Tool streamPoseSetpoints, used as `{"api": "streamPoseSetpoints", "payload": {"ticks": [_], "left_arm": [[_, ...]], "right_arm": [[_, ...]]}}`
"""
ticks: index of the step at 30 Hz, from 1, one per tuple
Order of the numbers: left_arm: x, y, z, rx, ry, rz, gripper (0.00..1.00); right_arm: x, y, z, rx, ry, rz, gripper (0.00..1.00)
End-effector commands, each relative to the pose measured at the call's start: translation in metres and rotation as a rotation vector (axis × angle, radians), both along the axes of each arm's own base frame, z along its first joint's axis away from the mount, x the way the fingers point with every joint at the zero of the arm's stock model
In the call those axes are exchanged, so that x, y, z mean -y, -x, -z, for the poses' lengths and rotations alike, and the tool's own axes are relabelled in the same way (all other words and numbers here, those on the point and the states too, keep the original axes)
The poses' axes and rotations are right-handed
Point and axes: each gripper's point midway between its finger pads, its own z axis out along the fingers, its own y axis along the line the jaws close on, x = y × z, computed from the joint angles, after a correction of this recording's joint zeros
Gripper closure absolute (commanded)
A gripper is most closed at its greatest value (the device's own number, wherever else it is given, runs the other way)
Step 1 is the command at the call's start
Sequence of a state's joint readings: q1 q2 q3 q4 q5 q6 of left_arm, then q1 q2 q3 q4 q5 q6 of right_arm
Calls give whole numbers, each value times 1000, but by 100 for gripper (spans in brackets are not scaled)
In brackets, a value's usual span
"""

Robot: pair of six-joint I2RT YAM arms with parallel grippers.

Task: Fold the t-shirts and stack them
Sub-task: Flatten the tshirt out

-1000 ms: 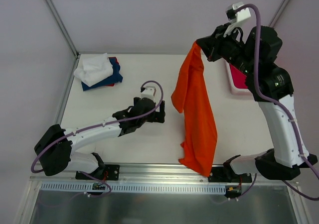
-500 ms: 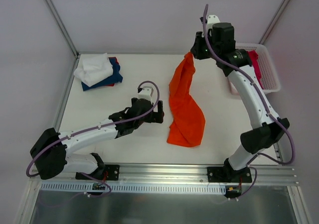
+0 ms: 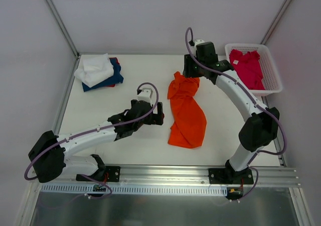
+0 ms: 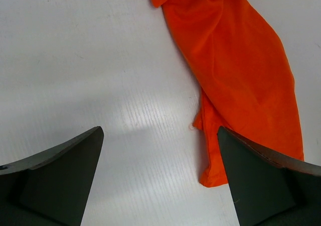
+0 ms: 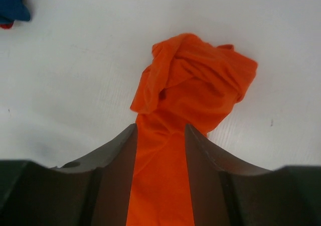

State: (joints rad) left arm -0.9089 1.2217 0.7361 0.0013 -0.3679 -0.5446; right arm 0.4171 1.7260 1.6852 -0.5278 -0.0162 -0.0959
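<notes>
Having let go of the top end of the orange shirt (image 3: 186,116), the right gripper (image 3: 189,75) is well above the table (image 3: 100,103), just above the centre of the overhead view. In the right wrist view a strip of cloth shows between its fingers (image 5: 115,155), and a twisted knot of fabric is heaped just beyond them. The rest of the shirt lies as a narrow, rumpled band running toward the lower middle, not spread flat. The left gripper (image 3: 158,114) hovers just beside the band's left edge, jaws wide apart and holding nothing. A stack (image 3: 98,70) of white over navy shirts lies at the upper left. A crimson shirt (image 3: 248,65) fills the basket (image 3: 274,71) at the upper right.

The likely trouble is the bunching. Now that the right gripper has let go, the heaped end will probably remain a wad, and any fold made on it would come out lopsided. Pulling the cloth taut with nothing pinning the lower hem could drag the whole shirt instead of flattening it. A left pinch at the doubled-over edge may catch only one layer.
</notes>
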Motion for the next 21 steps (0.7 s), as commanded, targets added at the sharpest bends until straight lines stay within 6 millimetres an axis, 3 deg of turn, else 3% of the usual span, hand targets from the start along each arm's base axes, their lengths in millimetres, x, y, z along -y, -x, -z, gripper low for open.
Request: {"api": "streamPoseSetpoints", "payload": {"ticks": [1, 9, 17, 21], "left_arm": [[0, -2, 2, -4, 20, -28, 1], [-2, 1, 6, -22, 37, -40, 1], [-8, 7, 3, -18, 67, -50, 1], [-11, 8, 3, -14, 67, -57, 1]], "right_arm": [[-29, 25, -20, 51, -83, -52, 55], [-69, 52, 41, -66, -105, -114, 55], [-99, 49, 104, -169, -100, -156, 62], [-110, 47, 123, -203, -117, -169, 62]]}}
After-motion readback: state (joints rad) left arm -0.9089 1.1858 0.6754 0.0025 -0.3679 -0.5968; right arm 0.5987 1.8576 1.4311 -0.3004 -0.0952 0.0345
